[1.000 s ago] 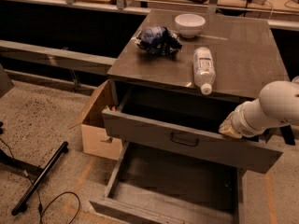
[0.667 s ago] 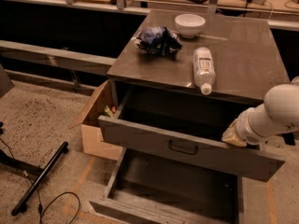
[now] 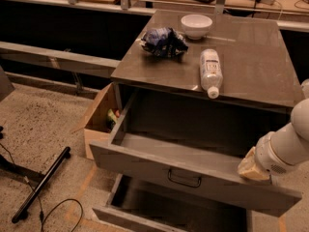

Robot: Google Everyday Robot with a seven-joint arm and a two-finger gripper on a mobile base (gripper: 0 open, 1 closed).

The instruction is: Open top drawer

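The top drawer (image 3: 145, 166) is a wide grey metal drawer, pulled well out of the cabinet, and what shows of its inside looks empty. Its small black curved handle (image 3: 184, 178) sits at the centre of the front panel. My gripper (image 3: 253, 167) is at the end of the white arm (image 3: 287, 143) on the right. It rests on the top edge of the drawer's front panel, right of the handle.
A lower grey drawer (image 3: 145, 215) also stands open beneath. On the cabinet top (image 3: 256, 57) are a white bowl (image 3: 196, 25), a blue crumpled bag (image 3: 163, 41) and a lying water bottle (image 3: 211, 72). A cardboard box (image 3: 98, 121) stands left of the cabinet. A black bar (image 3: 41, 184) and a cable lie on the floor.
The top drawer has slid further out toward the camera. My gripper and arm have moved with its front panel, toward the camera.
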